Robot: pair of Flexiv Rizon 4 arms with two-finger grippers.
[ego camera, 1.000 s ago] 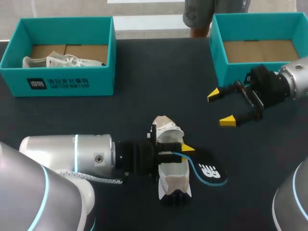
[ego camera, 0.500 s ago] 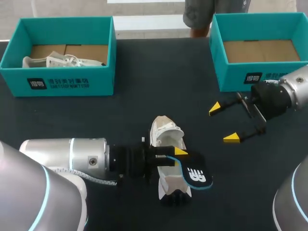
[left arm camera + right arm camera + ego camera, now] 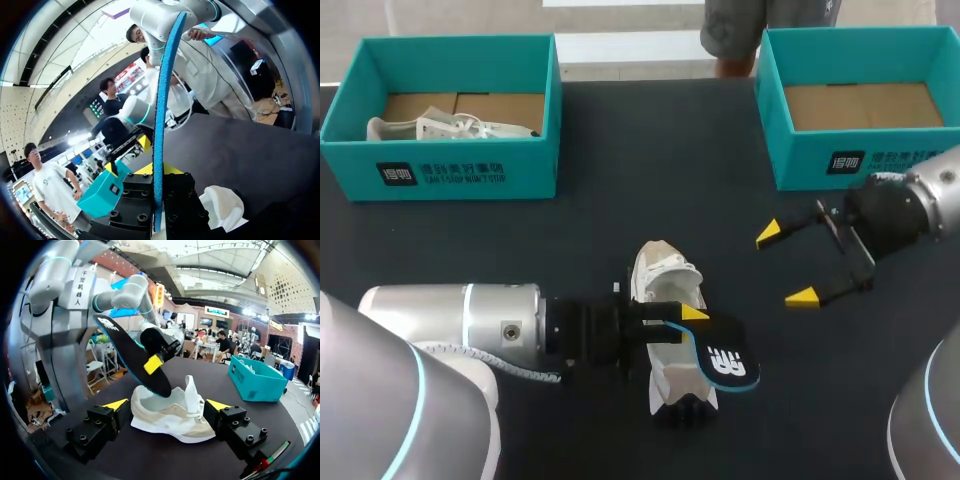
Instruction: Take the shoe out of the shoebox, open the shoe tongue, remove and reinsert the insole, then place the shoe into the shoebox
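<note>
The black table [image 3: 620, 170] is carrying a teal box [image 3: 535, 165] at its far left corner; the box is standing open, with its brown cardboard floor showing; a pale spare shoe [image 3: 430, 128] is lying inside, its laces loose, sitting toward the box's left end.

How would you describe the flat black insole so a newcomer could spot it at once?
At the front middle of the dark table lies a beige-and-white shoe. Just over it, the left gripper holds the flat black insole. Its blue rim and white logo set it apart from the pale shoe.
</note>
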